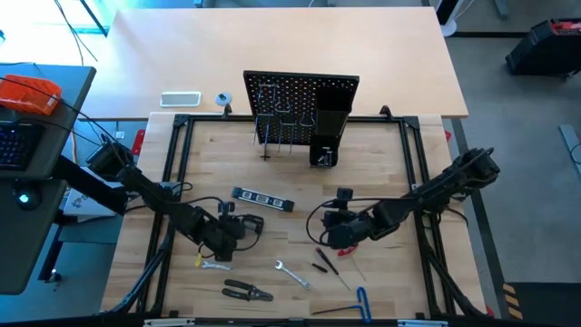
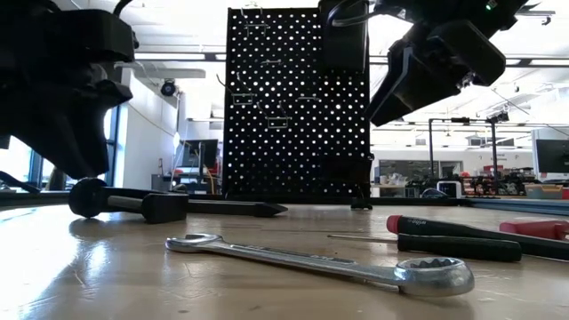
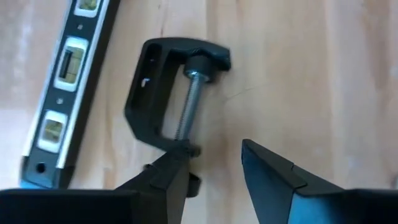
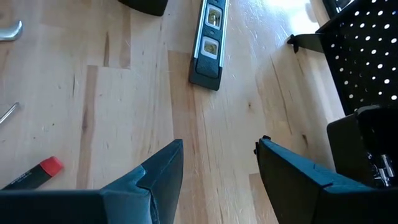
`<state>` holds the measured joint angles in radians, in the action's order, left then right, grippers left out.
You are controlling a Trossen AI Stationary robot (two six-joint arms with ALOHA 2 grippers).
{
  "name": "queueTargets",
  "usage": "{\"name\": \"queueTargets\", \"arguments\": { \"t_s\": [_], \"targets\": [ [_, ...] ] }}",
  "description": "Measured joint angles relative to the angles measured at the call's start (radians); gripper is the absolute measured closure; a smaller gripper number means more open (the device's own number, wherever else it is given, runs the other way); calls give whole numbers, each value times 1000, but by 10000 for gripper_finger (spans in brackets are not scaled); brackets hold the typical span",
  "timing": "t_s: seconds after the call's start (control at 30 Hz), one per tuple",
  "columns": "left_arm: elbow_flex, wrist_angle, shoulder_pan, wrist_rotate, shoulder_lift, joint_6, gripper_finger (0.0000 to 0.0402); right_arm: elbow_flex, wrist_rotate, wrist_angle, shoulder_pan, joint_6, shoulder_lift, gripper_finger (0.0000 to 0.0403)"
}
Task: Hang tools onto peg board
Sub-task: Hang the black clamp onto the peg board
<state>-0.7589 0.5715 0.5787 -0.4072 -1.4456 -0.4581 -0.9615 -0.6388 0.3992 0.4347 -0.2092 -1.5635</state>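
Observation:
The black peg board [image 1: 300, 107] stands upright at the table's far side, with thin hooks and a black box holder [image 1: 325, 136]. A black C-clamp [image 3: 163, 93] lies flat beside the dark level [image 1: 263, 200]. My left gripper [image 3: 214, 163] is open just above the clamp's screw end, slanting down. My right gripper [image 4: 217, 163] is open over bare wood right of centre, holding nothing. Silver wrenches [image 1: 292, 272], pliers [image 1: 247, 291], screwdrivers [image 1: 322, 263] and a blue-handled hex key [image 1: 363, 300] lie near the front edge. My left gripper has one fingertip [image 3: 177, 163] over the lower end of the C-clamp's screw [image 3: 188, 146], coming slanting down from the table's left. The other finger stands clear over wood, so nothing lies between the two. Whether the fingertip touches the clamp I cannot tell.
Bare wood lies between the level and the peg board [image 2: 298, 107]. In the low view a wrench [image 2: 320, 262] and a red-and-black screwdriver [image 2: 453, 236] lie in front. A black frame [image 1: 177, 163] borders the work area, and a small white tray [image 1: 180, 98] sits beyond it.

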Motion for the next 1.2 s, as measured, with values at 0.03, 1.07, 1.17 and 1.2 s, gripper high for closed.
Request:
{"name": "queueTargets", "arguments": {
  "t_s": [0.03,1.07,1.17,1.2],
  "targets": [
    [0,10,-5,-2,0,10,257,0,0,0,0,0,0,203],
    [-4,-49,-312,351,-166,321,160,3,-8,-14,3,-19,-1,203],
    [-3,-56,-316,355,-177,330,177,3,-8,-15,5,-19,-1,203],
    [-3,-60,-316,357,-177,332,186,3,-8,-15,4,-19,-1,203]
  ]
}}
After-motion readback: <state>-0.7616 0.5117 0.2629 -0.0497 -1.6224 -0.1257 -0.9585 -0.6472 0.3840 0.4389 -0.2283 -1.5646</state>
